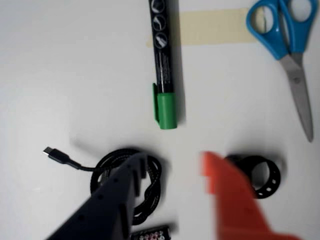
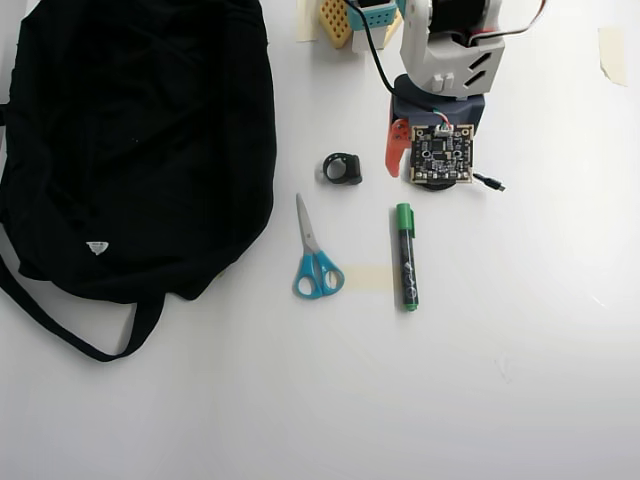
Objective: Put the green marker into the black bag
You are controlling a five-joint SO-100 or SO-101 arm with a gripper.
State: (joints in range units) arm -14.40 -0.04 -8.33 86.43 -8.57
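Note:
The green marker [image 1: 162, 65] lies on the white table, its green cap pointing toward my gripper; in the overhead view the green marker [image 2: 405, 258] lies lengthwise just right of centre. My gripper [image 1: 174, 159] hangs open just short of the cap, with the black finger [image 1: 120, 195] on the left, the orange finger [image 1: 230, 195] on the right, and nothing between them. In the overhead view the gripper [image 2: 412, 176] sits just beyond the marker's capped end. The black bag [image 2: 140, 140] fills the left of the overhead view, well apart from the marker.
Blue-handled scissors [image 1: 287, 45] [image 2: 315, 258] lie beside the marker. A coiled black cable [image 1: 150, 192] lies under the black finger. A black ring [image 1: 262, 175] [image 2: 342, 168] sits by the orange finger. A beige tape strip [image 1: 215, 27] runs under the marker. The arm's base [image 2: 445, 60] stands behind.

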